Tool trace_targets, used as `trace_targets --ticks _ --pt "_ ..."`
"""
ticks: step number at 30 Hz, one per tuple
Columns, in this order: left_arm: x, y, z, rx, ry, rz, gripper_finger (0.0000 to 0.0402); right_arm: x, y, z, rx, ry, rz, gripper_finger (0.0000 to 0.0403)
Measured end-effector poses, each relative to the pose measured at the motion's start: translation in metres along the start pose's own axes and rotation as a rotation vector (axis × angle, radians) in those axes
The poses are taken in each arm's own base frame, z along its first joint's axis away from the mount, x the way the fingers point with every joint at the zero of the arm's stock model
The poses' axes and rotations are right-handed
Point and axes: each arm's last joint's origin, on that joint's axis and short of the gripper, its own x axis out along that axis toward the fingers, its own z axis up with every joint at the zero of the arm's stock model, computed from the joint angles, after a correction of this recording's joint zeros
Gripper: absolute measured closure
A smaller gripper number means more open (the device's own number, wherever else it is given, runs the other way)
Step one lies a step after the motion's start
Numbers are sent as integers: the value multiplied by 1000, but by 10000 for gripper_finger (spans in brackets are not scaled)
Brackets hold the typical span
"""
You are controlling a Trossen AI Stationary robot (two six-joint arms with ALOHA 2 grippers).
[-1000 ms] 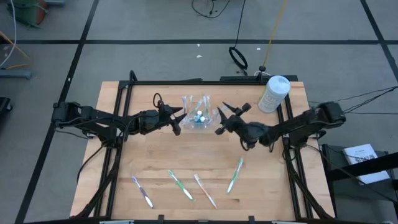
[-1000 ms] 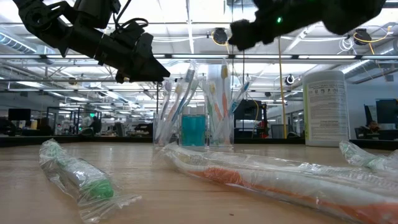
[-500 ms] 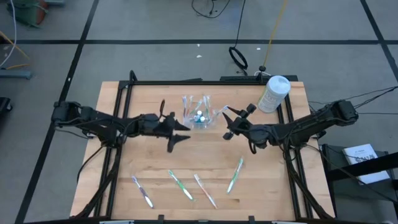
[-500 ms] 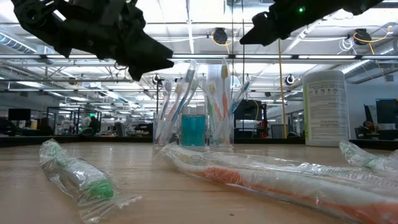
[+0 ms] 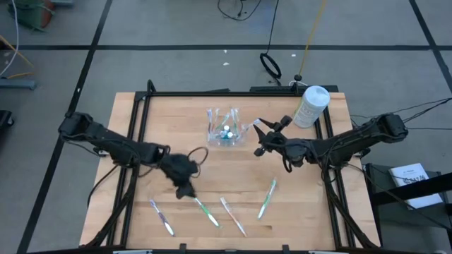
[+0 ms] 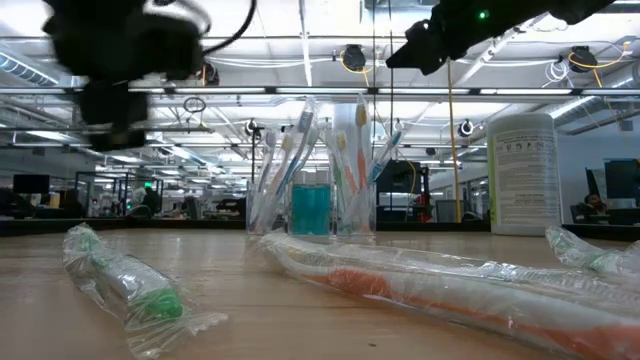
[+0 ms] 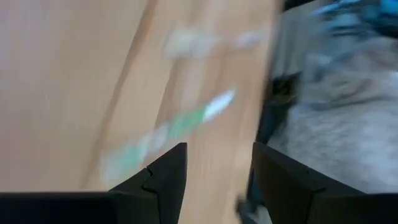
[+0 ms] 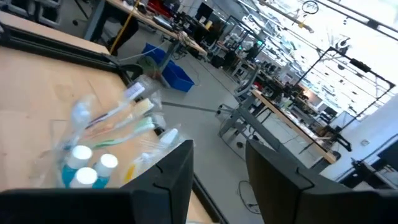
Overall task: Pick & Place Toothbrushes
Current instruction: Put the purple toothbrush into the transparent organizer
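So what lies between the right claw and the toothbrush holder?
A toothbrush. In the high view the right claw, open and empty, hovers just beside the clear holder; a toothbrush leaning out of the holder shows in the short stretch between them.

Pale matt wood table (image 5: 296,204), toothbrushes (image 6: 420,285) in glossy plastic wrap (crinkled) — clear holder (image 6: 312,170)

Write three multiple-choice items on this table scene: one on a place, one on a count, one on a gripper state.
1. Where is the left gripper?
A. over the clear plastic cup
B. above the wrapped green-handled toothbrush
C. by the white canister

2. How many wrapped toothbrushes lie flat on the wooden table?
A. two
B. four
C. six

3. The left gripper's jaws are:
A. open, empty
B. shut on a toothbrush
C. shut on the cup

Key: 1 B, the high view shows it there; 2 B, four along the near edge; 3 A, the wrist view shows a gap.
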Motion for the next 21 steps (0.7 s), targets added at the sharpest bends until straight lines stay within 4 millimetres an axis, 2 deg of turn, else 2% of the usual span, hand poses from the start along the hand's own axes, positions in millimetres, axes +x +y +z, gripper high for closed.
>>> trace_targets --ticks 5,8,11,16,19,21 --pt "8 -2 -47 -413 171 250 215 5 -5 0 -9 4 -28 261" --pt "11 -8 -72 -573 182 367 215 8 -7 1 -3 -4 -44 261" --pt "14 -19 -94 -742 176 409 215 9 -11 4 -13 -21 -65 261" --pt "12 -28 -129 -926 185 514 215 13 -19 9 -1 -58 -114 261" --pt "8 -28 -147 -1055 121 601 215 14 -25 13 2 -81 -150 261" --pt "5 -27 -154 -1062 66 628 215 16 -29 15 24 -95 -176 261"
